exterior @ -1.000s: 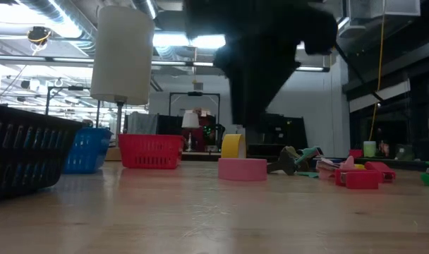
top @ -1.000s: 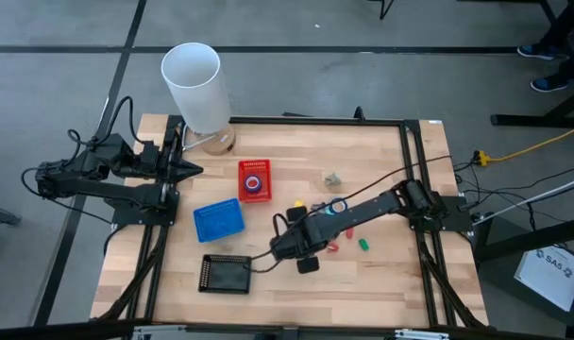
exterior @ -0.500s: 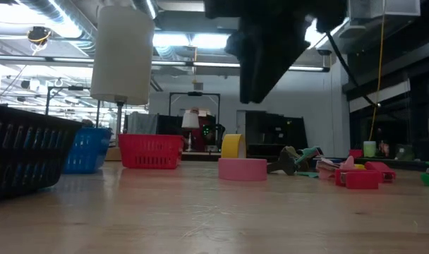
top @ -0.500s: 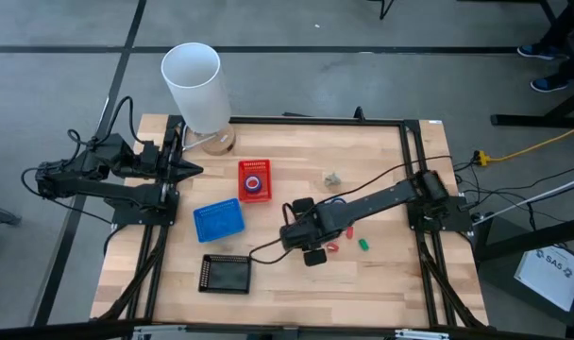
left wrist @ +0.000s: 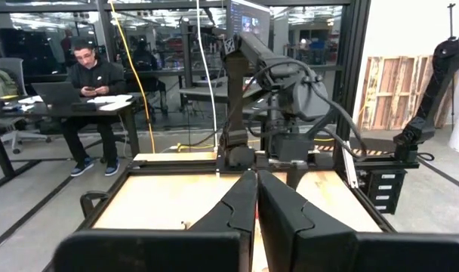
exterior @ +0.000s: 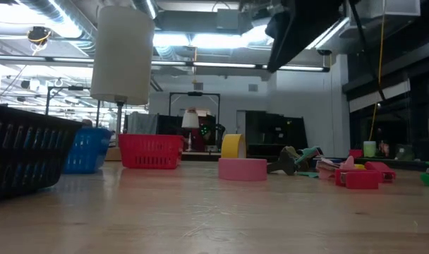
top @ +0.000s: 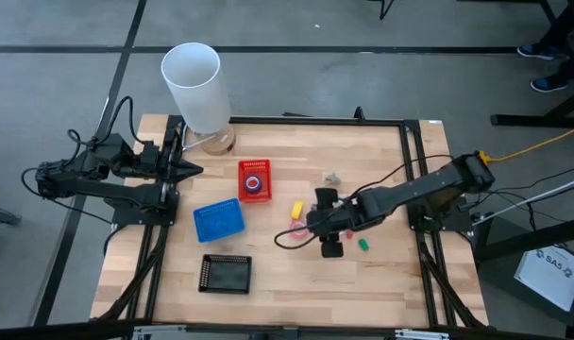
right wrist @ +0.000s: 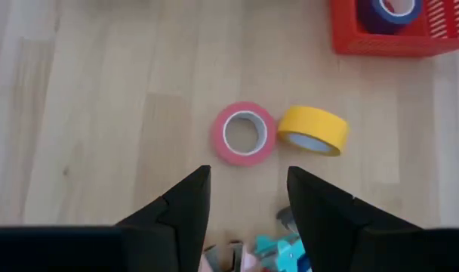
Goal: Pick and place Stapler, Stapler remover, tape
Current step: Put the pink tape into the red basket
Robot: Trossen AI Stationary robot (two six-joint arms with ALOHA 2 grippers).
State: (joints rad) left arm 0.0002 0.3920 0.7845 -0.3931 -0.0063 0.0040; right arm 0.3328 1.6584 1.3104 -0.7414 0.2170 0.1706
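Hovering with fingers spread and nothing between them, the right gripper sits above the pink tape roll, jaws pointing down at the table. One finger shows each side of the gap, and the roll lies just ahead of that gap, not inside it.

- Pink roll: lying flat, hole up, pale core visible. Judging by its build, light and stiff, with a smooth outer wrap that could slide. Best grip is probably one finger in the core and one outside, pinching the wall; spanning the full ring looks tighter.
- Yellow tape roll: tilted on its side, touching or almost touching the pink one. Expect it to roll or get nudged if the fingers come down between them.
- Blue tape roll already sits in the red basket, so that looks like the tape destination.
- Teal and pink pieces lie close under the gripper; can't identify them from here.

From above, the right gripper is mid-table, with the blue basket and black basket further off. Left gripper is parked at the table's left edge, fingers pressed together, empty.
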